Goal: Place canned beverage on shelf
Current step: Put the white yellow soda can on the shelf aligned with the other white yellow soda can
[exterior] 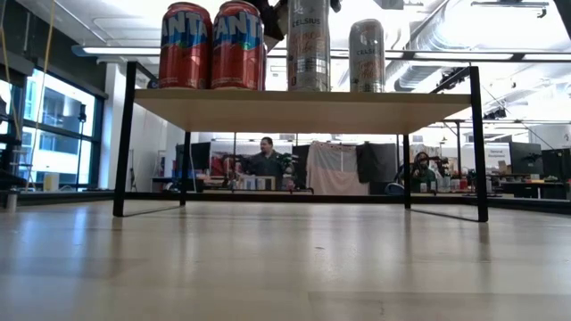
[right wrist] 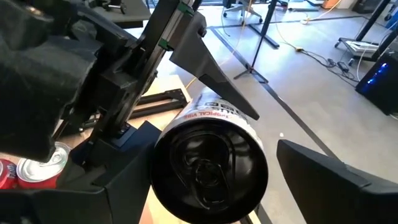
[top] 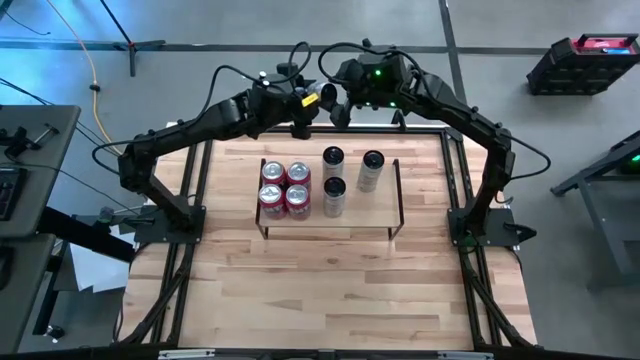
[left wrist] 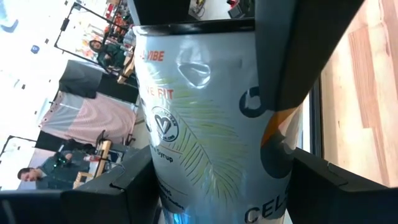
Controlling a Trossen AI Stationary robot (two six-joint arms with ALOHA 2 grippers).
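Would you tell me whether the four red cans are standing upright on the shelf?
Upright: the red cans show round tops from above, standing on the shelf.

Four red cans (top: 285, 187), three slim silver cans (top: 334, 196)

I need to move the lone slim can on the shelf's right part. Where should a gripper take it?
Probably the slim can by its upper body, from straight above: it stands upright, with other cans to its left and the end rail of the shelf close on its right.
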